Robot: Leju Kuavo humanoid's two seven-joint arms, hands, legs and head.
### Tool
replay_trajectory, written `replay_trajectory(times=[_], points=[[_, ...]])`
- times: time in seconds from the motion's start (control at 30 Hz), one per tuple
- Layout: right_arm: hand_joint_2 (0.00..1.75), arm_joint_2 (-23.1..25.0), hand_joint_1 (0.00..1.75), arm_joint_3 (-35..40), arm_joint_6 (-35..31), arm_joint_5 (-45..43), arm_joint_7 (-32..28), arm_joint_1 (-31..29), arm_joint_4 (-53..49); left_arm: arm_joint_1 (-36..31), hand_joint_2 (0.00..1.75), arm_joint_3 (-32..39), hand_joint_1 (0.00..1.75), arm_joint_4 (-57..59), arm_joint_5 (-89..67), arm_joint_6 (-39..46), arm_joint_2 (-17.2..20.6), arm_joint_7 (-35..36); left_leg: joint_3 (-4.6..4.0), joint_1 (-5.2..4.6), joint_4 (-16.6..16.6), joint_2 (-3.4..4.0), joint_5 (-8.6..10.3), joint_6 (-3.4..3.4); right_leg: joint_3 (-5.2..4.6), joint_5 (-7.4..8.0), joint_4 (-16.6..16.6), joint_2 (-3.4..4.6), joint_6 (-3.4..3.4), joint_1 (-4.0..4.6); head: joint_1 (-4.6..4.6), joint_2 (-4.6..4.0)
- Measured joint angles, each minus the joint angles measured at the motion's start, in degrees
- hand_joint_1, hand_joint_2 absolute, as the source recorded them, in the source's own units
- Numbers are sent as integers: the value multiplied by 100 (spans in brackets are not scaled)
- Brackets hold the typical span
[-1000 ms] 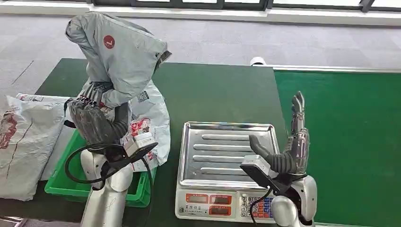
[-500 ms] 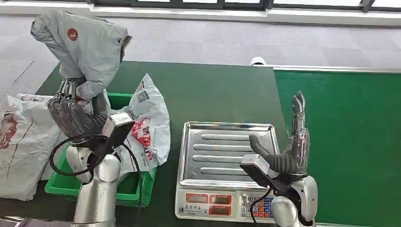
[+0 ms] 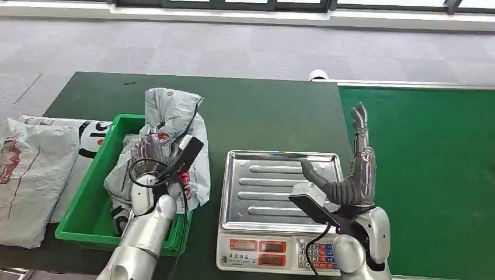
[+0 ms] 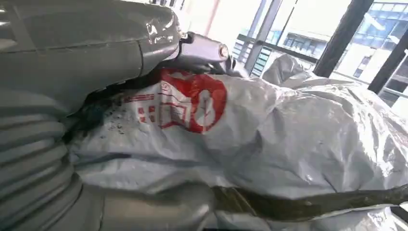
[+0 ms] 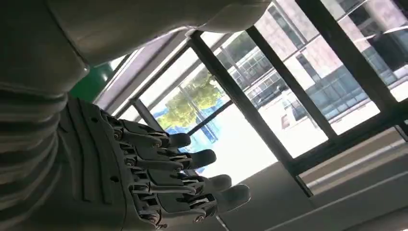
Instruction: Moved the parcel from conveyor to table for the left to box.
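- In the green box, at the table's left: grey parcel lies w/ its long axis running from near end to far end of the box; far end crumpled and sticking up above the rim; right side spills over the box's right wall onto the green table; red print on it in left wrist view
- Left hand sits on top of the parcel, thumb and fingers opening round the plastic in left wrist view; letting go of the parcel
- Right hand upright over the right edge of the scale tray; fingers straight and apart, holding nothing; thumb points left over the tray
- Scale stands just right of the box; conveyor further right
- More grey bags left of the box, touching its left wall
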Motion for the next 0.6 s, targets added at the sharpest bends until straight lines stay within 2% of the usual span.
replay_trajectory(times=[0.33, 0.47, 0.6], points=[[175, 0, 0, 0, -168, -6, -37, 97, -20, 46, 0, -196, 0, 19, 766, 371, 94, -305, 2, 0, 1, -2, 1, 0, -1, 0, 0, -2, 0, 0, 0, 0], [175, -2, 0, 0, -229, 46, 11, 140, -48, 0, 0, -216, 0, 20, 1599, 559, 96, -763, 2, 0, 0, -1, 1, 0, 2, 0, 1, -3, 0, -1, 0, 0], [175, -11, 0, -11, -197, 294, 318, 56, -35, 144, 0, -221, 0, -347, 2940, 579, 101, -1527, 6, 0, -1, -1, 0, -1, 3, 0, 1, -1, 0, -1, 0, 0]])
